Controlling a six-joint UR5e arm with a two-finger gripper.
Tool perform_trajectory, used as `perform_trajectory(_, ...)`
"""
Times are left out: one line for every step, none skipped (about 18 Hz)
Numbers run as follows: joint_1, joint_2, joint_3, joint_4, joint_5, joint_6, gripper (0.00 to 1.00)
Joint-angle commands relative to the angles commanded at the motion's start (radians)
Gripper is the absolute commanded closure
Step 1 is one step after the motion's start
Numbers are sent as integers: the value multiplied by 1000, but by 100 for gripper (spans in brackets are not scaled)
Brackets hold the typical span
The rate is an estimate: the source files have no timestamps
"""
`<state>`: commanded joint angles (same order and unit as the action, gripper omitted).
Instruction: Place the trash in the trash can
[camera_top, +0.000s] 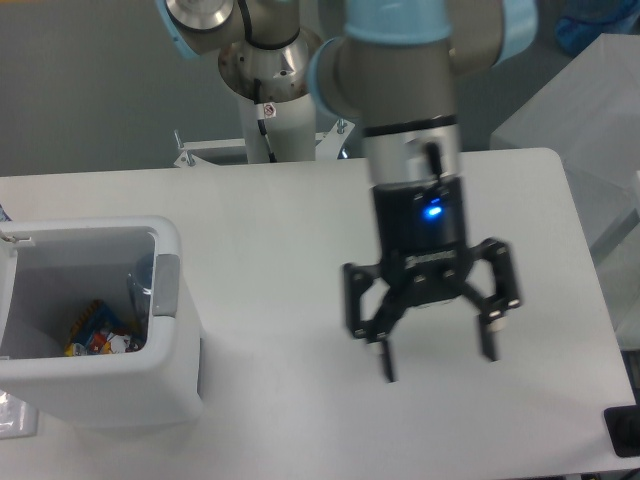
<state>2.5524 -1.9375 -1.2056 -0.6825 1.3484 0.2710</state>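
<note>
Above the white bench (280, 230), the gripper (437, 355) hangs empty, fingers (386, 362) spread apart; at left, the blue snack packet (97, 330) lies inside the trash can (100, 385).

claw (438, 362) spread, empty, over table (290, 210) | snack packet (95, 332) in bin (170, 375)

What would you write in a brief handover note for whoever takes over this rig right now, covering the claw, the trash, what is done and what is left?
Claw: open, empty, above the bare middle of the white table, well away from the bin.
White rectangular plastic trash can: at the table's left edge. Inside it lies the blue snack packet with yellow-orange edge; a clear plastic piece leans on the inner wall.
Done: the snack packet is in the bin.
Left: confirm the bin's contents, as part of its interior is hidden.
</note>
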Motion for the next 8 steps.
perform_trajectory(6, 9, -6, -34, 0, 64, 0)
perform_trajectory(9, 17, -14, -75, 0, 127, 0)
perform_trajectory(11, 25, -17, -106, 0, 183, 0)
perform_trajectory(11, 31, -18, -127, 0, 223, 0)
perform_trajectory(18, 40, -25, -144, 2, 244, 0)
perform_trajectory(25, 45, -29, -147, 0, 249, 0)
perform_trajectory(28, 46, -29, -147, 0, 249, 0)
perform_trajectory(31, 48, -29, -147, 0, 249, 0)
